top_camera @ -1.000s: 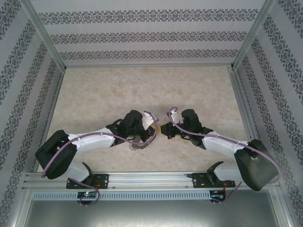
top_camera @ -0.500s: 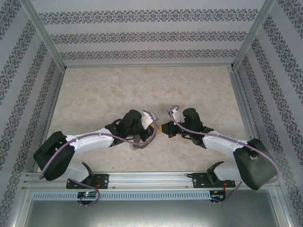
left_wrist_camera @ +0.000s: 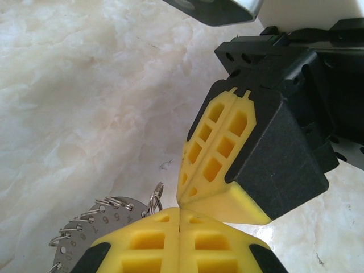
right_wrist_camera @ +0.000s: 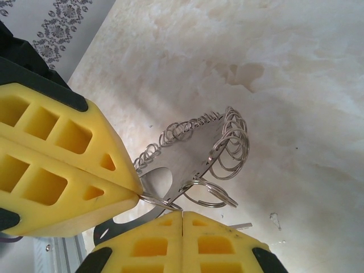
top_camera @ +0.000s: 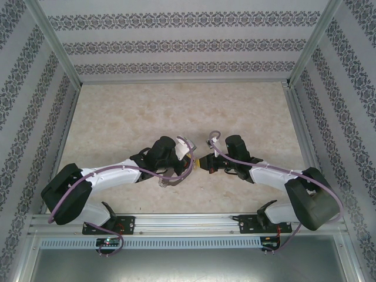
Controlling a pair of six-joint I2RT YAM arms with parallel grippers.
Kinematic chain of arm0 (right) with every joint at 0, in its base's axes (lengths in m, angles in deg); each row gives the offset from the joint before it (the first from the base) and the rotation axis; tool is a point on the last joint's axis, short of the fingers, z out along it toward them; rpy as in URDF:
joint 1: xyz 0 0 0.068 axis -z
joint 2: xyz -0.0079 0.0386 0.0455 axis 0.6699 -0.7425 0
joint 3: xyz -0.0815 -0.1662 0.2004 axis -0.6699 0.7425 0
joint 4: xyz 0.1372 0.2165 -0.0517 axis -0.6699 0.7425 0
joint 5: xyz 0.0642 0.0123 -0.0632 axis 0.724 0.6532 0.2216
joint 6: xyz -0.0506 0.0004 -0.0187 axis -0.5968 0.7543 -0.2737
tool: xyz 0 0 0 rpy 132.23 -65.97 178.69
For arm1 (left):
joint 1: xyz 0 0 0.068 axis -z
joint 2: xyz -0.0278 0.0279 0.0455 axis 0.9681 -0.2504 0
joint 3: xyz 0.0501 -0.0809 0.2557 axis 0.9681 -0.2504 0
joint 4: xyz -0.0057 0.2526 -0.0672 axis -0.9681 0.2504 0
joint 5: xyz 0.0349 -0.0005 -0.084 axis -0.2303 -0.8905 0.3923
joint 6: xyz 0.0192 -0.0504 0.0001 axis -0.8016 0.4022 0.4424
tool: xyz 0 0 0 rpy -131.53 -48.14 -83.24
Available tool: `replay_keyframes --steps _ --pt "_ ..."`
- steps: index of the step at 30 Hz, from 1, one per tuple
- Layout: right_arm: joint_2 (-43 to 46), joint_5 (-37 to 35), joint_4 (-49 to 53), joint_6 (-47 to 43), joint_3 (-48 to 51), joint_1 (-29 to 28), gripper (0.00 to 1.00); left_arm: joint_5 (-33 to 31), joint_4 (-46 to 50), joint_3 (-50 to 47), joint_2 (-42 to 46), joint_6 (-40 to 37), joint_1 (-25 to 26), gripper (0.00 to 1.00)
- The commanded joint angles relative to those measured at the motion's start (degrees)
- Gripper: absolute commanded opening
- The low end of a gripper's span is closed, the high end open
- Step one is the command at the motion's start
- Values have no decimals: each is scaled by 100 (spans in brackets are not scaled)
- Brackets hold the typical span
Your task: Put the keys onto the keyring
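Note:
The keyring (right_wrist_camera: 196, 151) is a thin grey metal plate fringed with small wire rings, tilted above the table. It hangs under my left gripper (top_camera: 189, 161) in the top view, and its numbered edge (left_wrist_camera: 94, 230) shows in the left wrist view. My left gripper (right_wrist_camera: 136, 190) is shut on one wire ring at the plate's near edge. My right gripper (right_wrist_camera: 182, 215) is shut, its yellow tips almost touching the left gripper's tips and that ring. A thin silvery sliver (right_wrist_camera: 242, 226) pokes out beside my right fingers. No keys can be made out.
Both grippers meet tip to tip (top_camera: 197, 163) over the middle of the marbled table (top_camera: 176, 111). Patterned walls close in the left, right and far sides. A metal rail (top_camera: 188, 223) with the arm bases runs along the near edge.
My right gripper has moved a little left, closing the gap to my left gripper's tips. The left gripper and the keyring have barely shifted.

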Motion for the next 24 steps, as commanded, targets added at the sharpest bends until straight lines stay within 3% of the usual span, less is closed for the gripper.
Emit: replay_keyframes --steps 1,19,21,24 --pt "108 266 -36 76 4 -50 0 74 -341 33 153 58 43 0" --pt "208 -19 -26 217 53 16 0 87 -414 -81 66 102 43 0" --pt "237 -37 10 221 63 37 12 96 -420 -66 53 108 41 0" --pt "266 -70 20 235 111 98 17 84 -451 -89 26 119 43 0"
